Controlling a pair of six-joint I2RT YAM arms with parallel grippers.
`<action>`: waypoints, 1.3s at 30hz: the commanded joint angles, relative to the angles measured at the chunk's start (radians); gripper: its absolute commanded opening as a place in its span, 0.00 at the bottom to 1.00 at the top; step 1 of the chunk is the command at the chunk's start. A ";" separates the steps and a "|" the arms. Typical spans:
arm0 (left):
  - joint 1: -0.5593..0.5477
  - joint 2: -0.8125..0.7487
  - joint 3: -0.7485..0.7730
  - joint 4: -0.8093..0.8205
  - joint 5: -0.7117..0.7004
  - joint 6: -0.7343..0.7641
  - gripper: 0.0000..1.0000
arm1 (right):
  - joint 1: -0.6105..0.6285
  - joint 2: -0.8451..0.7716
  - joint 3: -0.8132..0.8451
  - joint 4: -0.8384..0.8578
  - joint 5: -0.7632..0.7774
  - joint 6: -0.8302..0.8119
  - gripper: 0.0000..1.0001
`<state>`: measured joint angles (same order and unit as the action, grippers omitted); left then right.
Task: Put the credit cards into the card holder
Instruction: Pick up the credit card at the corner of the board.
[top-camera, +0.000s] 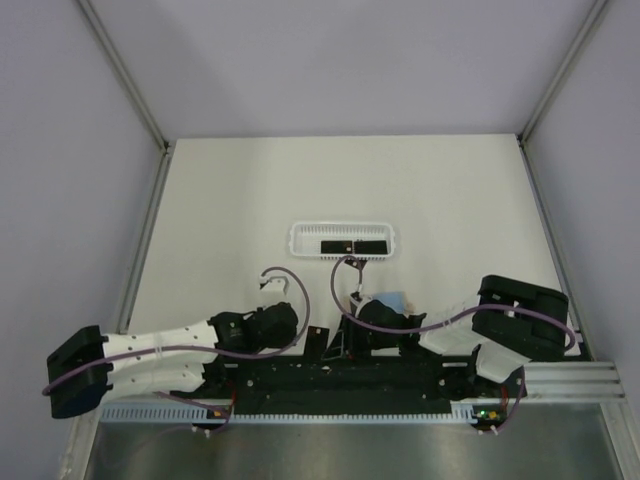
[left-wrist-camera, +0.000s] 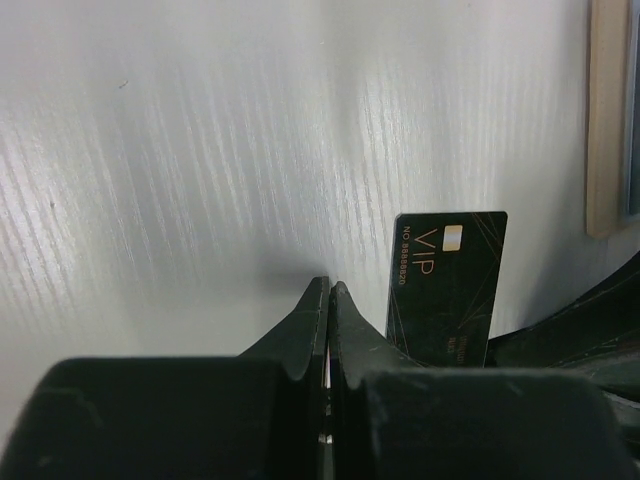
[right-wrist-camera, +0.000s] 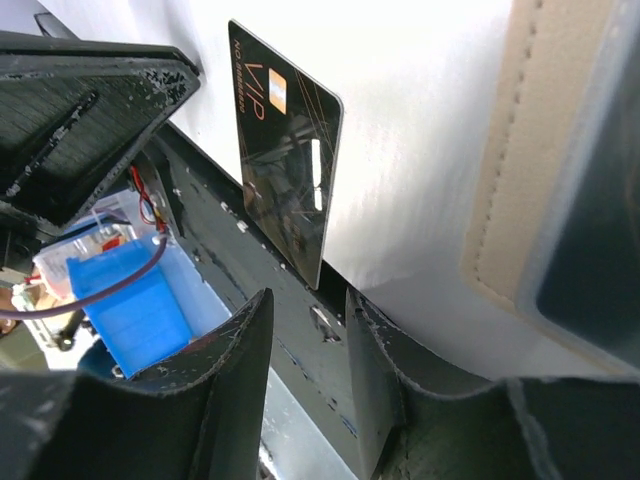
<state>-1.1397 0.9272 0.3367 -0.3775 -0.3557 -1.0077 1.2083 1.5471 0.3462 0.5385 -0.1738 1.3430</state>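
Note:
One black credit card (left-wrist-camera: 447, 285) marked VIP lies flat at the table's near edge (top-camera: 318, 342), its near end over the black rail. My left gripper (left-wrist-camera: 328, 287) is shut with nothing in it, its tips just left of the card (top-camera: 301, 338). My right gripper (right-wrist-camera: 308, 305) stands open and holds nothing. Its tips are just short of the card's (right-wrist-camera: 285, 150) near corner (top-camera: 347, 344). The tan card holder (right-wrist-camera: 520, 180) lies right of the card, seen as a stitched edge (left-wrist-camera: 608, 110) and a blue panel. More credit cards (top-camera: 352, 246) lie in the white basket (top-camera: 300, 238).
A black rail (top-camera: 340, 378) runs along the table's near edge, under both grippers. A blue part with purple cable (right-wrist-camera: 140, 290) sits below the rail. The left gripper's black body (right-wrist-camera: 80, 110) is close on the card's other side. Grey walls close in the table.

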 joint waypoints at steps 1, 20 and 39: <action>-0.012 -0.002 -0.025 -0.006 0.027 -0.028 0.00 | 0.010 0.063 0.020 0.047 0.013 0.021 0.36; -0.173 0.110 -0.053 0.084 0.060 -0.115 0.00 | 0.008 0.119 0.011 0.153 0.042 0.058 0.29; -0.170 -0.418 0.085 0.148 -0.321 0.156 0.51 | -0.077 -0.395 0.136 -0.390 0.180 -0.370 0.00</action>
<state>-1.3102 0.6147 0.3771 -0.4126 -0.5915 -1.0248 1.1923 1.2430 0.4488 0.2111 0.0467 1.1458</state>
